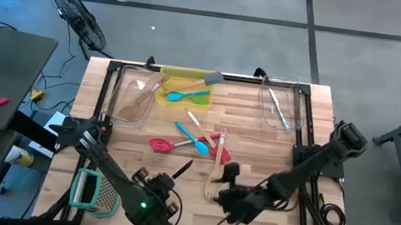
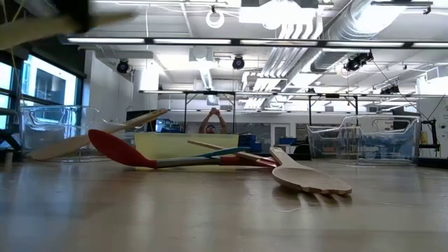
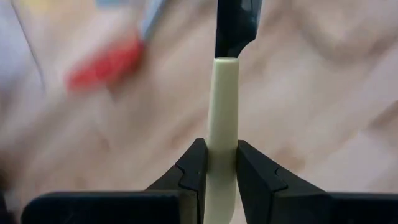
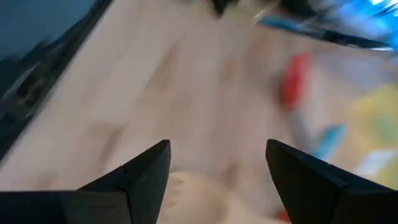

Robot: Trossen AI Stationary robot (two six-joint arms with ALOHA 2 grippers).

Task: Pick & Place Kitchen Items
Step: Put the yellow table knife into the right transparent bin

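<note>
My left gripper [image 1: 170, 179] is near the table's front edge and is shut on a small knife with a cream handle and a black blade [image 1: 183, 168]. My right gripper [image 1: 224, 182] is open over the head end of a pale wooden fork [image 1: 213, 181] that lies flat on the table. The fork also shows in the low view [image 2: 308, 178] and between the fingers in the right wrist view [image 4: 189, 199]. A red spatula [image 1: 160, 145], a blue spatula [image 1: 191, 138] and a red wooden-handled one [image 1: 219, 149] lie in a loose pile at mid-table. My left gripper pinches the knife's cream handle [image 3: 222, 134] between its two fingers, toward the end away from the blade. The fingers lie along the handle, and the black blade [image 3: 233, 25] sticks out ahead of them. The knife is held off the table.
A yellow tray [image 1: 164, 97] at the back holds blue, green and grey spatulas. A clear bin [image 1: 123, 96] at the back left holds a wooden spoon, and another [image 1: 290, 123] at the back right holds metal utensils. A green-handled grater [image 1: 93, 191] lies at the front left.
</note>
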